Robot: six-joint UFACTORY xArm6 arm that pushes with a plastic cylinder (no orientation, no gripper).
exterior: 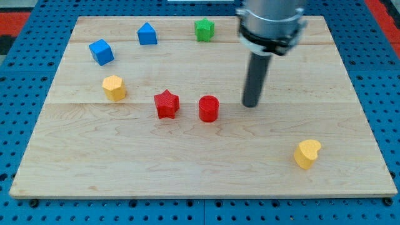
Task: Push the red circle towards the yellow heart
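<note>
The red circle [208,108] stands near the middle of the wooden board [94,169]. The yellow heart [307,153] lies toward the view's bottom right, well apart from the circle. My tip [250,104] rests on the board just to the view's right of the red circle, with a small gap between them. The rod rises from the tip toward the view's top.
A red star [166,103] sits just left of the red circle. A yellow hexagon [114,87] lies further left. A blue cube [100,52], a blue triangular block [147,34] and a green star [204,29] line the top.
</note>
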